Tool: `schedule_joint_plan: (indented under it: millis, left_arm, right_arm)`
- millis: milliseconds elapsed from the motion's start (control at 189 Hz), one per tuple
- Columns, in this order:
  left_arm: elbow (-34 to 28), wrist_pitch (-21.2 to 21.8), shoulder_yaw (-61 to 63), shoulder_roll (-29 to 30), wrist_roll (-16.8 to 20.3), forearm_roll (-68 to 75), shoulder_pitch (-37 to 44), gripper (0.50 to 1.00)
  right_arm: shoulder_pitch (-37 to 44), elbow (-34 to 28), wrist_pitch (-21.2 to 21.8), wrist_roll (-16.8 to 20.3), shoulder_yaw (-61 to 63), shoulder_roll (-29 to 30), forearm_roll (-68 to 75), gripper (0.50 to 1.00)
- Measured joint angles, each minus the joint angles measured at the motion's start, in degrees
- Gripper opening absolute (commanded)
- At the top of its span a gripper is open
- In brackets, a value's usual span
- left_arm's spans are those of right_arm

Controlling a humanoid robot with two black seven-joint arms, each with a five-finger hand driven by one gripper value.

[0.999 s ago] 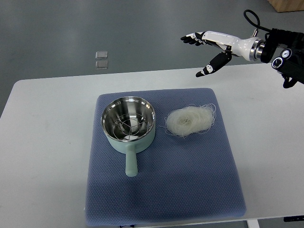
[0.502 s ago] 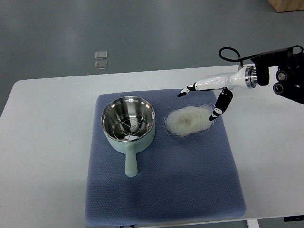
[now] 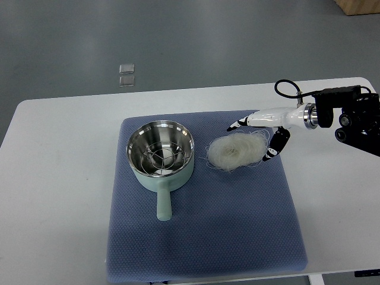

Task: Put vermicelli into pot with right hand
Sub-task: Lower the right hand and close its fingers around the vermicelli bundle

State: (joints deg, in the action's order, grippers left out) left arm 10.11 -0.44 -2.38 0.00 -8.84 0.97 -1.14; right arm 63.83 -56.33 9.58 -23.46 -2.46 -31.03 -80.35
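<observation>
A pale nest of vermicelli (image 3: 236, 151) lies on a blue mat (image 3: 202, 237), just right of a mint-green pot (image 3: 161, 157) with a steel inside and a wire rack in it. The pot's handle points toward the front. My right hand (image 3: 250, 141) comes in from the right and is low over the right side of the vermicelli. Its fingers (image 3: 236, 125) reach over the far edge of the nest and its thumb (image 3: 272, 152) sits at the near right edge. The hand is spread and holds nothing. The left hand is out of view.
The mat lies on a white table (image 3: 53, 178). Two small clear squares (image 3: 126, 74) lie on the grey floor beyond the table's far edge. A wooden corner (image 3: 356, 6) shows at the top right.
My right hand has come down from high above the table's far right edge to the vermicelli, then sunk a little lower around it. The vermicelli and pot have not moved.
</observation>
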Motion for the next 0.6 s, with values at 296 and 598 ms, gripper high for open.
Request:
schedule_joint_plan:
  millis: [296, 598]
  left_arm:
    - [0.0, 0.0, 0.0, 0.0, 0.0, 0.0, 0.0, 1.0]
    - [0.0, 0.0, 0.0, 0.0, 0.0, 0.0, 0.0, 1.0]
  right_arm:
    - [-2.2, 2.4, -3.7, 0.2, 0.0, 3.4, -0.7, 0.944]
    - [-2.4, 3.3, -4.3, 0.5, -0.5, 4.4, -1.6, 0.94]
